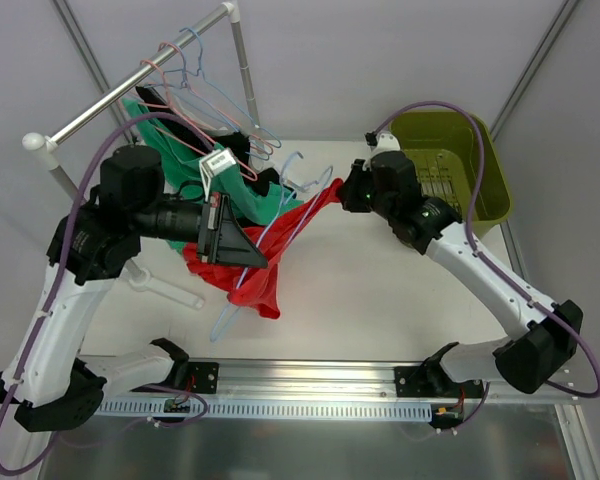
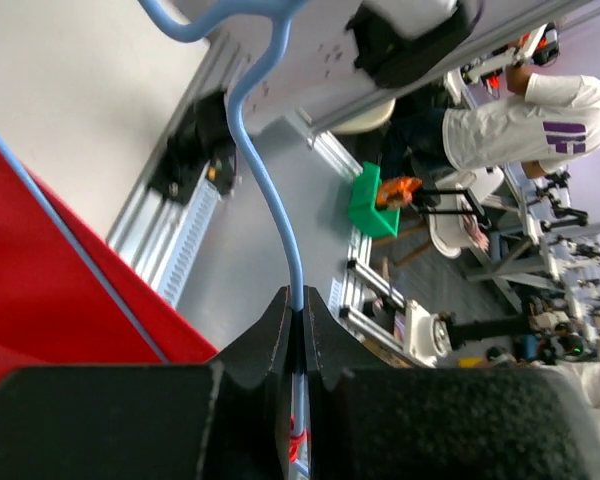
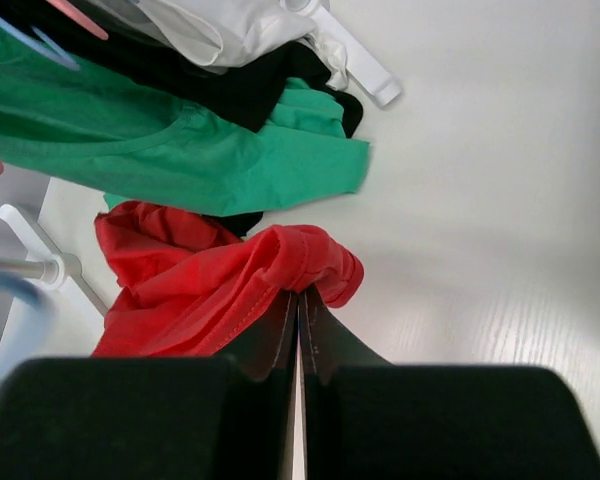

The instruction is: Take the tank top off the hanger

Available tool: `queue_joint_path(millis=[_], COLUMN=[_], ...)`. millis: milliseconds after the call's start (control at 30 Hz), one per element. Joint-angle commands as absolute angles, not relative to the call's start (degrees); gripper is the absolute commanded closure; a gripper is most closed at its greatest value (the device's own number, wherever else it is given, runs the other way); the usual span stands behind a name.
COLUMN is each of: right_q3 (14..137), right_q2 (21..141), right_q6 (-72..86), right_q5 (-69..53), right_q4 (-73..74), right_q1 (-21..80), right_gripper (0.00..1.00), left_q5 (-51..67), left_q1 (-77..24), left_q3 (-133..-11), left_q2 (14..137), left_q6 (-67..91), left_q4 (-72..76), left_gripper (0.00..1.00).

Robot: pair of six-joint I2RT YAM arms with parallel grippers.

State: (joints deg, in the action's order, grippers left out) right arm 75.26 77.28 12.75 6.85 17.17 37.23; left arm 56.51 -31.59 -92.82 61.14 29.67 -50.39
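A red tank top (image 1: 260, 265) hangs stretched between my two grippers above the table. It is still threaded on a light blue wire hanger (image 1: 270, 235). My left gripper (image 1: 248, 255) is shut on the hanger wire (image 2: 280, 230), with red cloth (image 2: 50, 290) beside it. My right gripper (image 1: 346, 190) is shut on a bunched edge of the tank top (image 3: 300, 265) and holds it up to the right.
A clothes rail (image 1: 140, 75) at the back left carries several hangers, and green (image 1: 270, 200) and black garments lie on the table beneath it. An olive green basket (image 1: 450, 160) stands at the back right. A white rail foot (image 1: 165, 285) lies on the table.
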Motion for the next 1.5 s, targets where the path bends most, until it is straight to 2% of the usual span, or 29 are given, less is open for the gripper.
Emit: queue_joint_path(millis=[0, 167, 267, 333, 467, 533, 567, 667, 800, 833, 867, 933, 967, 1000, 1033, 1100, 1133, 1167, 1467], right_q3=[76.12, 79.08, 82.96, 84.81, 82.45, 77.73, 76.04, 69.64, 66.62, 66.45, 66.27, 66.79, 67.06, 67.5, 67.5, 67.85, 67.94, 68.11, 67.59], right_q2=[70.6, 57.59, 55.11, 53.35, 53.09, 52.91, 52.82, 52.03, 53.34, 53.87, 54.92, 56.16, 57.29, 57.65, 58.0, 58.97, 59.32, 59.67, 60.21], right_q6=[10.9, 8.62, 5.46, 4.57, 5.62, 7.81, 8.43, 10.28, 11.69, 11.86, 11.87, 11.6, 11.43, 11.43, 11.16, 11.07, 11.16, 11.6, 11.6], right_q5=[8.52, 12.82, 14.32, 13.28, 6.08, 1.42, 0.62, 0.7, 0.7, 0.7, -1.39, -2.11, -2.37, -2.63, -3.07, -5.0, -5.44, -5.62, -6.86], right_q4=[19.42, 28.46, 35.49, 38.48, 43.06, 44.12, 44.38, 44.65, 43.51, 43.24, 42.72, 42.19, 42.01, 41.58, 41.14, 39.65, 39.29, 39.03, 37.79], right_q1=[37.0, 35.25, 34.45, 34.37, 34.37, 34.54, 34.89, 37.52, 42.18, 42.8, 42.89, 42.98, 42.98, 43.07, 42.98, 43.07, 43.07, 43.07, 43.07], right_gripper=[1.0, 1.0, 1.0, 1.0, 1.0, 1.0, 1.0, 1.0, 0.99, 0.98, 0.84, 0.76, 0.63, 0.54, 0.52, 0.55, 0.53, 0.46, 0.42], left_q5=[55.22, 40.91, 33.17, 23.77, 9.34, 3.73, 1.52, -4.72, -8.69, -8.7, -9.31, -9.4, -9.75, -11.32, -11.51, -11.25, -12.03, -12.13, -19.94], left_q1=[-32.34, -35.67, -40.49, -42.97, -45.0, -45.26, -45.26, -45.61, -46.93, -47.28, -47.63, -48.95, -49.56, -50.09, -50.36, -50.89, -51.06, -51.15, -52.82], left_q3=[-104.19, -122.73, -129.36, -130.87, -122.98, -111.59, -111.53, -96.74, -88.25, -87.37, -85.62, -83.07, -79.92, -77.89, -75.61, -68.75, -67.08, -64.89, -66.79], left_q2=[63.97, 73.97, 78.56, 81.47, 82.53, 80.43, 79.46, 74.19, 66.99, 66.1, 65.14, 61.71, 60.39, 57.86, 56.35, 53.09, 52.3, 51.69, 50.89], left_q6=[29.89, 25.42, 18.76, 13.65, 3.89, 0.72, 0.53, -1.04, -1.76, -1.32, -0.27, 1.74, 1.76, 1.76, 0.71, -1.74, -2.63, -3.77, -11.35], left_q4=[-47.81, -46.33, -44.83, -41.93, -32.19, -23.26, -20.16, -7.68, -0.26, 1.13, 1.32, 1.84, 3.24, 4.56, 6.31, 12.64, 14.4, 15.81, 14.6], left_gripper=[1.0, 1.0, 1.0, 1.0, 1.0, 1.0, 1.0, 1.0, 1.0, 1.0, 1.0, 1.0, 1.0, 1.0, 1.0, 1.0, 1.0, 1.0, 1.0])
